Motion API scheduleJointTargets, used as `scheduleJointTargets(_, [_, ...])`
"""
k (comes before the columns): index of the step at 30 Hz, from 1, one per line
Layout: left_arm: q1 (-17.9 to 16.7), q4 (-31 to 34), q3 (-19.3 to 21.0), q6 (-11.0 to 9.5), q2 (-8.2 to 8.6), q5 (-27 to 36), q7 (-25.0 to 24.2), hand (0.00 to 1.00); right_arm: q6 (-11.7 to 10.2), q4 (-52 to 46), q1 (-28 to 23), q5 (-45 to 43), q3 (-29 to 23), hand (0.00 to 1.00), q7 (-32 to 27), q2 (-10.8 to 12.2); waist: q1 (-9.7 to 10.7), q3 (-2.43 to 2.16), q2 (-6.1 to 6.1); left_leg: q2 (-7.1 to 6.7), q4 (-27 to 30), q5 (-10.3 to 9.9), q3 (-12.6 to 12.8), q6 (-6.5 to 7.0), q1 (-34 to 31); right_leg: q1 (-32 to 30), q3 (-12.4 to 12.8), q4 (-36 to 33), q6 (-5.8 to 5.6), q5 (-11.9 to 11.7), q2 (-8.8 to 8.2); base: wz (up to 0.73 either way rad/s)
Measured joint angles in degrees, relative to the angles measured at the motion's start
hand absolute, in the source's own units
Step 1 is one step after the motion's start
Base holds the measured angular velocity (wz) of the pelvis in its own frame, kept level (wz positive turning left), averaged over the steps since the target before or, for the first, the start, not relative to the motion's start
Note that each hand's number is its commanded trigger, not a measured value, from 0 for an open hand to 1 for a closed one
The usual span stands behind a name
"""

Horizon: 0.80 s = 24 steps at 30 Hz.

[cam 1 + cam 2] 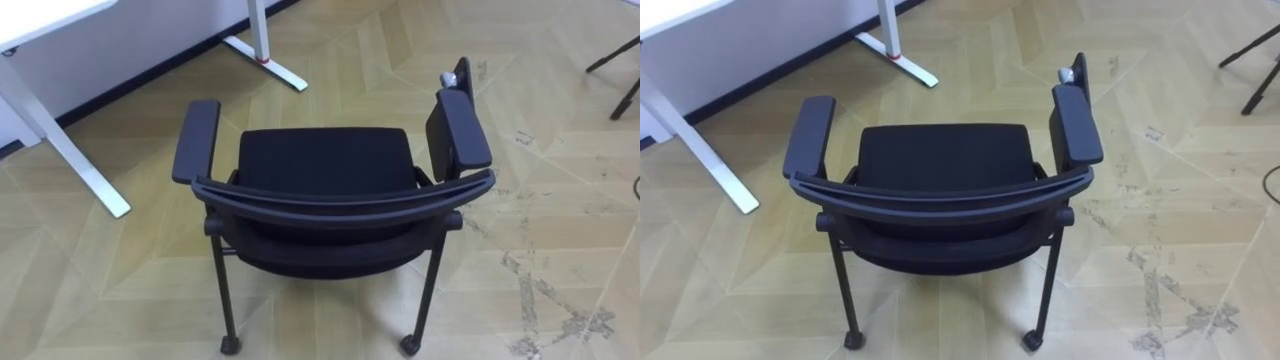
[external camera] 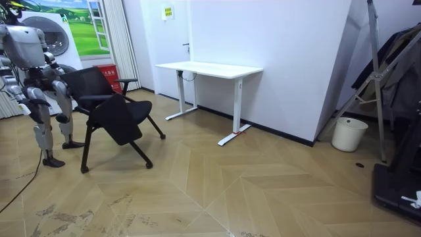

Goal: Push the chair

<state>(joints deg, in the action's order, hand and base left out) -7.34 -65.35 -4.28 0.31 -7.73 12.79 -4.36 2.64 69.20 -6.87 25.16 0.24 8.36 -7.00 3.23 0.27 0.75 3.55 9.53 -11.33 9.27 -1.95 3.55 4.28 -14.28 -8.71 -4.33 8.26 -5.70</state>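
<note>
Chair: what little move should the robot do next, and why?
Probably reach forward to the backrest of the chair. That curved top edge is the part nearest the robot, and the desk stands beyond the seat on the left, so a push would likely start there.

A white desk (image 2: 210, 68) stands against the white wall (image 2: 283, 59) on a herringbone wood floor (image 2: 263, 191). A white bucket (image 2: 348, 133) sits near the wall's end, beside a metal stand (image 2: 376, 72).

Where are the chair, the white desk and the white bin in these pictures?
chair (image 1: 325, 160), left eye view, on the middle of its black seat.
white desk (image 2: 210, 68), room view, on its tabletop.
white bin (image 2: 348, 135), room view, on its side wall.
</note>
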Motion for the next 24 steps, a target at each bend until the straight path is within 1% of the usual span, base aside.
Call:
scheduleJointTargets(4, [-0.1, 0.0, 0.0, 0.2, 0.05, 0.0, 0.7, 0.0, 0.3, 0.0, 0.0, 0.5, -0.4, 0.0, -1.2, 0.1, 0.1, 0.01, 0.05, -0.01, 0.0, 0.0, 0.0, 0.0, 0.2, 0.3, 0.1, 0.1, 0.02, 0.0, 0.0, 0.0])
scheduleJointTargets(7, [-0.4, 0.0, 0.4, 0.2, 0.29, 0.4, 2.2, 0.0, 1.0, 0.0, -0.6, 2.5, -1.8, 0.0, -1.7, 0.1, 0.2, 0.03, 0.0, -0.02, 0.0, 0.0, 0.0, 0.0, 0.4, 0.6, 0.2, 0.1, 0.06, 0.1, 0.01, 0.0])
scheduleJointTargets(10, [-1.2, 0.0, 2.6, 0.2, 0.38, 1.2, 4.2, 0.0, 1.2, 0.0, -1.1, 4.9, -3.6, 0.0, -2.6, 0.0, 0.2, -0.01, -0.14, -0.01, -0.1, -0.1, 0.0, -0.07, 0.8, 0.8, 0.2, 0.1, 0.11, 0.2, 0.01, 0.0])
scheduleJointTargets(12, [-1.8, 0.2, 5.3, 0.1, 0.44, 0.9, 6.2, 0.0, 1.2, 0.1, -1.8, 5.3, -5.2, 0.0, -3.7, -0.1, 0.1, -0.01, -0.27, -0.01, -0.2, -0.1, 0.0, -0.08, 1.0, 1.0, 0.2, 0.1, 0.11, 0.2, 0.02, 0.0])
scheduleJointTargets(13, [-2.0, 0.2, 6.0, 0.1, 0.43, 0.8, 6.7, 0.0, 1.1, 0.1, -2.0, 5.3, -5.7, 0.0, -3.9, -0.1, 0.1, 0.0, -0.35, -0.01, -0.2, -0.1, 0.0, -0.08, 1.1, 1.2, 0.2, 0.1, 0.11, 0.2, 0.02, 0.0])
scheduleJointTargets(14, [-2.2, 0.3, 7.1, 0.1, 0.35, 0.6, 7.8, 0.0, 1.1, 0.1, -2.2, 5.3, -6.4, 0.0, -4.2, -0.1, 0.1, -0.06, -0.47, -0.02, -0.1, -0.1, 0.0, -0.09, 1.3, 1.3, 0.2, 0.1, 0.11, 0.2, 0.02, 0.0])
scheduleJointTargets(15, [-2.2, 0.5, 7.9, 0.1, 0.11, 0.5, 8.8, 0.0, 1.1, 0.1, -2.3, 5.3, -6.6, 0.0, -4.6, -0.2, 0.1, -0.03, -0.57, -0.01, -0.2, -0.1, 0.0, -0.09, 1.5, 1.4, 0.3, 0.1, 0.11, 0.2, 0.02, 0.0])
scheduleJointTargets(16, [-2.3, 0.5, 8.6, 0.1, 0.04, 0.3, 9.1, 0.0, 1.1, 0.3, -2.3, 5.3, -6.9, 0.0, -4.5, -0.2, 0.1, 0.12, -0.8, -0.01, -0.2, -0.1, 0.0, -0.09, 1.7, 1.6, 0.2, 0.1, 0.11, 0.2, 0.02, 0.0])
scheduleJointTargets(17, [-2.3, 0.5, 10.2, 0.3, -0.05, 0.0, 9.7, 0.0, 1.2, 0.8, -2.3, 5.3, -8.1, 0.0, -4.5, -0.3, 0.1, 0.1, -0.85, -0.01, -0.2, -0.1, 0.0, -0.1, 2.1, 2.0, 0.2, 0.0, 0.11, 0.2, 0.02, 0.0])
scheduleJointTargets(19, [-1.9, 0.8, 12.4, 0.8, -0.71, -1.4, 10.7, 0.0, 1.2, 1.1, -2.3, 4.7, -9.2, 0.0, -4.5, -0.6, 0.1, 0.17, -1.25, 0.01, -0.2, -0.1, -0.1, -0.1, 2.3, 2.3, 0.1, 0.0, 0.12, 0.2, 0.02, 0.0])
scheduleJointTargets(20, [-1.6, 1.0, 13.4, 1.0, -1.52, -2.9, 11.4, 0.0, 1.2, 1.3, -2.2, 3.6, -9.9, 0.0, -4.5, -0.9, 0.1, 0.19, -1.44, 0.02, -0.2, -0.1, 0.0, -0.1, 2.3, 2.3, 0.2, 0.0, 0.13, 0.2, 0.03, 0.0])
scheduleJointTargets(21, [-1.3, 1.5, 14.9, 1.1, -2.23, -4.8, 12.1, 0.0, 1.2, 1.5, -1.9, 2.5, -10.8, 0.0, -4.5, -1.3, 0.1, 0.12, -1.73, 0.02, 0.0, -0.1, 0.0, -0.09, 2.3, 2.2, 0.3, -0.1, 0.13, 0.2, 0.04, 0.0])
scheduleJointTargets(23, [-0.9, 3.1, 17.4, 1.5, -3.03, -7.8, 13.9, 0.0, 1.2, 2.3, -1.4, 0.7, -12.1, 0.0, -4.5, -2.2, 0.1, 0.01, -2.29, 0.01, 0.1, -0.1, 0.0, -0.07, 2.3, 2.3, 0.5, -0.1, 0.16, 0.2, 0.04, 0.0])
scheduleJointTargets(24, [0.0, 3.6, 17.6, 1.6, -3.79, -9.1, 15.3, 0.0, 1.2, 2.8, -1.4, 0.7, -12.3, 0.0, -4.5, -2.9, 0.0, 0.03, -2.64, -0.04, 0.1, -0.1, 0.0, -0.06, 2.3, 2.4, 1.0, -0.2, 0.16, 0.2, 0.04, 0.0])
